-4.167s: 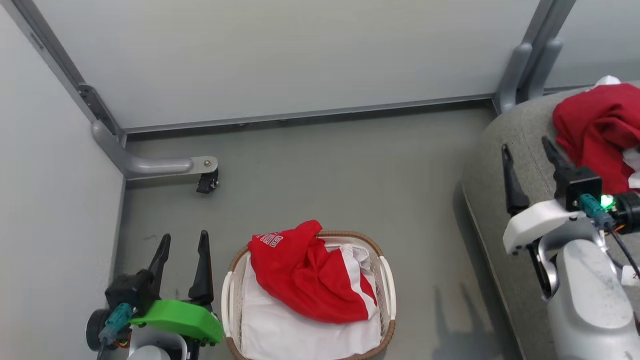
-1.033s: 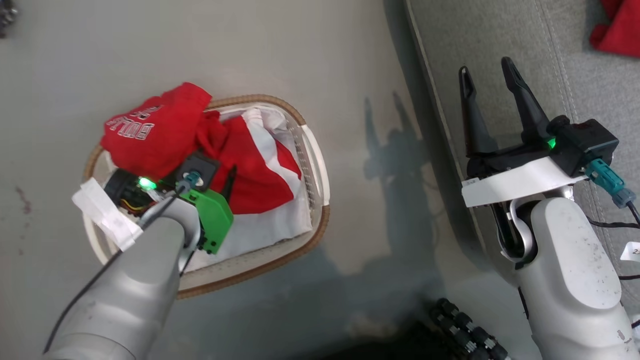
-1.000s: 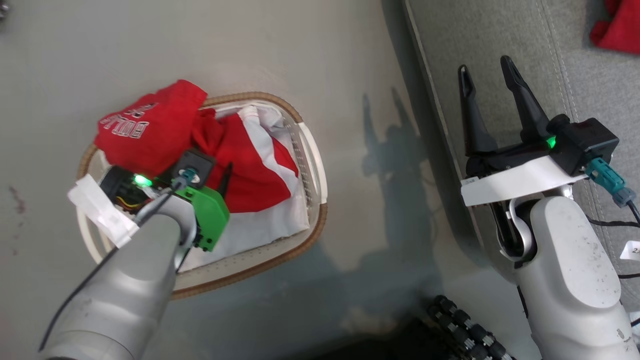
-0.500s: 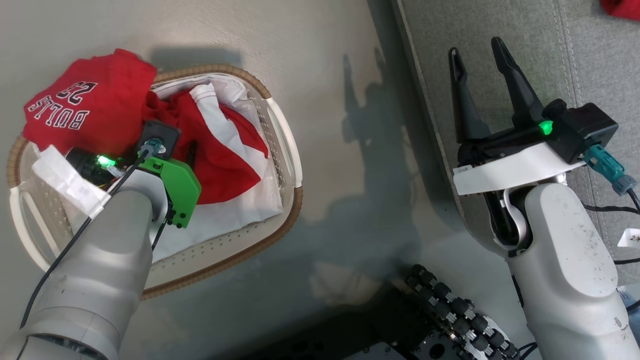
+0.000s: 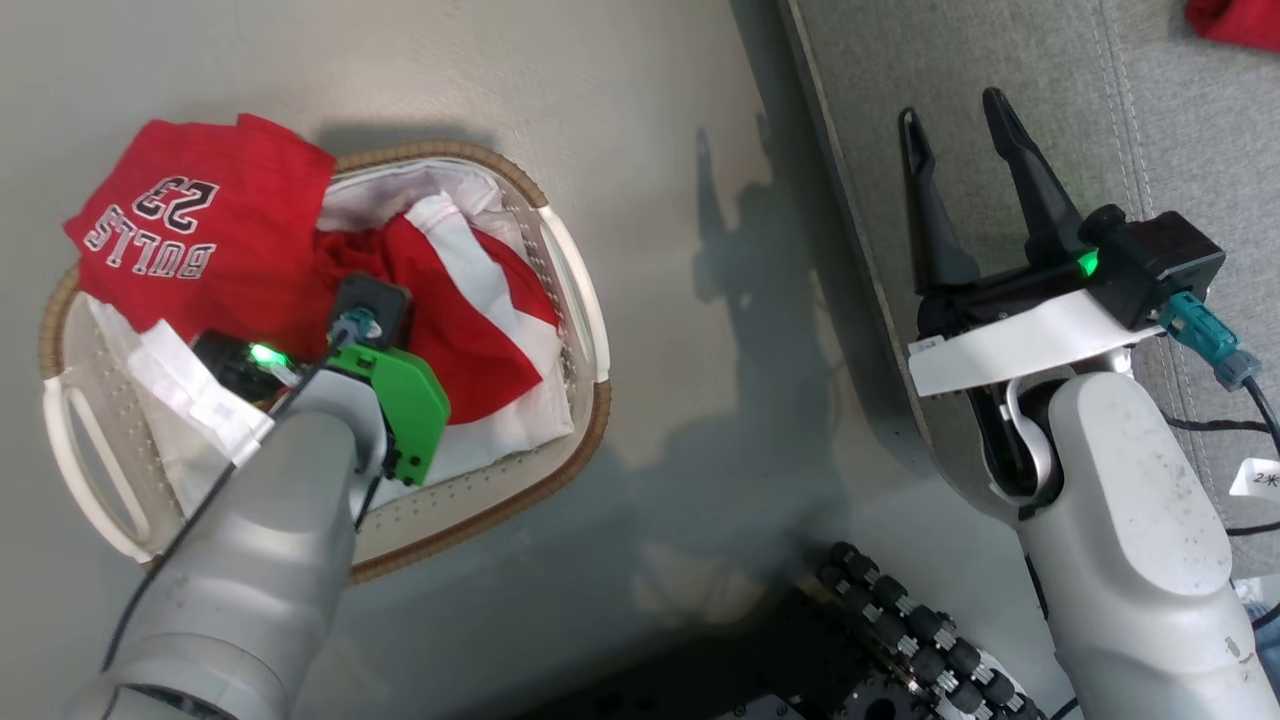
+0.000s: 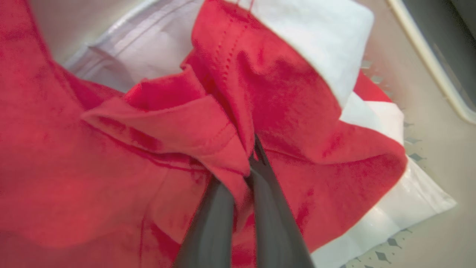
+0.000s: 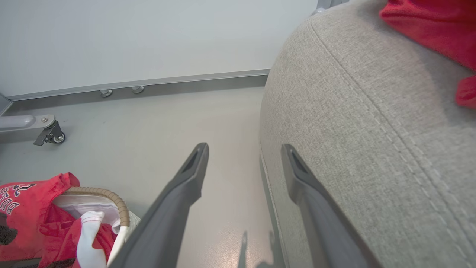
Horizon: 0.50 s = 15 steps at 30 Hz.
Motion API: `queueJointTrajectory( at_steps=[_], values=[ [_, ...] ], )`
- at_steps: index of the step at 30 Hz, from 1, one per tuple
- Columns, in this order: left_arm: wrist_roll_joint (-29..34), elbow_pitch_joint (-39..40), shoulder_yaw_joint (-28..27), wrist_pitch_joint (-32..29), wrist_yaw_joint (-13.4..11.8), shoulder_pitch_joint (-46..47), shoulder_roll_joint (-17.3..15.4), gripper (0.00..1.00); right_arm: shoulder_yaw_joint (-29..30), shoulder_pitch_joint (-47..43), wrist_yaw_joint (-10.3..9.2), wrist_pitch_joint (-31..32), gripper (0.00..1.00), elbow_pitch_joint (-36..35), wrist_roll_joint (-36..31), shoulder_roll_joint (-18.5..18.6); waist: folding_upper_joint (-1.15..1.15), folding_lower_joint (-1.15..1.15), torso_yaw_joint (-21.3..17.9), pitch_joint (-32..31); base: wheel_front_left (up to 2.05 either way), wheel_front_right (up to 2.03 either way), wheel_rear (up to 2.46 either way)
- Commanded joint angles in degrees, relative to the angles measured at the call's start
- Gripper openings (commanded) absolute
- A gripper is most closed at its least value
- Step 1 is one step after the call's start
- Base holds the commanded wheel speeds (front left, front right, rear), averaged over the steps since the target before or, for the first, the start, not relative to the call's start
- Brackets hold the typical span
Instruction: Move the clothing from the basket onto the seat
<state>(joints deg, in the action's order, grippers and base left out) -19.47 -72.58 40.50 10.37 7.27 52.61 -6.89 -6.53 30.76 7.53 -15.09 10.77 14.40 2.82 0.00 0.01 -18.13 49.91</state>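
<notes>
Red clothing (image 5: 200, 240) heaped in basket (image 5: 597, 405), one more piece on seat (image 5: 1150, 130).
Basket: oval, white perforated, brown woven rim, left of frame. Piece with white "BULLS 23" print drapes over its upper-left rim; white-striped piece bunched inside. Seat: grey, stitched seams, right of frame; red garment (image 5: 1235, 20) in upper-right corner.

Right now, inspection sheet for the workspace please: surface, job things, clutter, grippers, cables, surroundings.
Surface: grey floor, basket standing on it.
Job's things: red clothing heaped in the basket, part draped over its rim; second red garment lying on the seat.
Clutter: nothing seen.
Grippers: left gripper shut on a clothing fold; right gripper open, empty, over the seat edge.
Cables: teal-plugged left wrist cable and right wrist cable.
Surroundings: pale wall panel, caster.
</notes>
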Motion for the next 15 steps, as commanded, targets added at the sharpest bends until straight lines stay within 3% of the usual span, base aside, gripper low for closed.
queueJointTrajectory(
  at_steps=[1,15],
  values=[
    [-0.67,0.31,-0.03,1.03,0.20,-1.51,0.69,0.00,0.42,-1.39,-0.08,-0.11,1.00,0.72,-0.90,0.15,0.00,-0.01,1.71,-2.94,0.00,0.00,0.00],
    [-4.92,11.96,5.53,4.83,0.33,-11.22,2.80,0.00,3.94,-9.22,-0.08,-0.11,1.00,5.80,-7.61,0.20,0.00,-0.01,10.00,-22.92,0.00,0.00,0.00]
  ],
)
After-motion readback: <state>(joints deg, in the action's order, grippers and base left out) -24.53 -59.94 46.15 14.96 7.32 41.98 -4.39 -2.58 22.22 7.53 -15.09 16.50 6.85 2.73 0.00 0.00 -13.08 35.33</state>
